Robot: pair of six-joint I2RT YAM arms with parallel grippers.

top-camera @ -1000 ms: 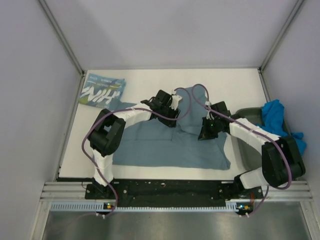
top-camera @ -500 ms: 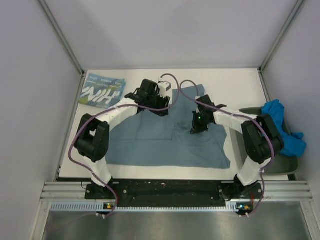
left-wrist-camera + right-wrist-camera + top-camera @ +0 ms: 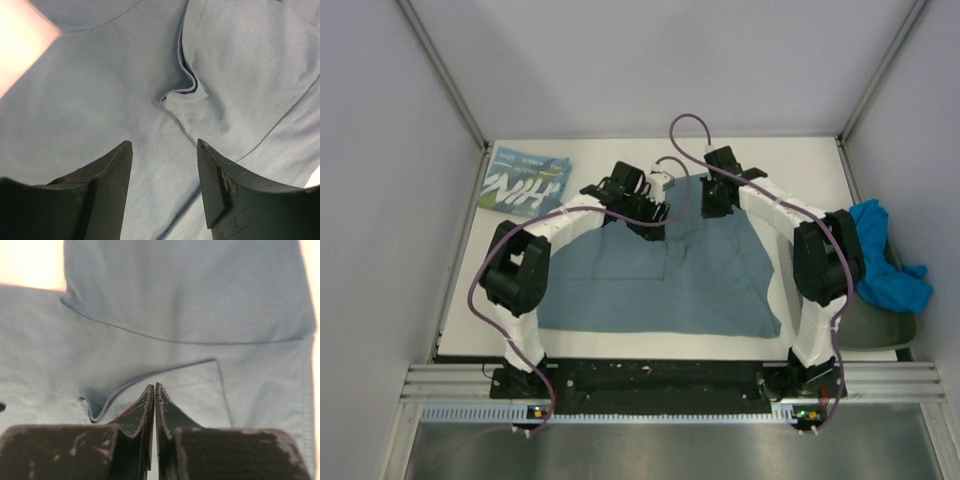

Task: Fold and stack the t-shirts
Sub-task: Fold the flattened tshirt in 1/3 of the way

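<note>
Left pincer: your left gripper has its jaws apart with nothing between them. It hovers low over the slate-teal t-shirt, just short of a small puckered fold edge.
Right pincer: your right gripper is closed tip to tip over the same shirt's far part. No cloth sits between the tips.
Where the shirt is: it lies spread across the middle of the table, mostly flat. One flap is doubled over on its far right part.
Done, as far as you can judge: one piece only. The NIH t-shirt lies folded into a neat rectangle at the far left corner, lettering up, well apart from the others.
In hand: the slate-teal one looks to be at an early fold. It is far from a compact rectangle and is not yet on the NIH one.
Left to do: finish folding this shirt and set it on the folded one. Then take out the bright blue t-shirt, fold it and stack it. Count yourself under halfway.
Tray: the dark tray sits at the table's right edge, partly behind your right arm.
Tray contents: the bright blue shirt, crumpled and unfolded, bunches over the far and right rim. You see nothing else in it.
Stack: one shirt high.
</note>
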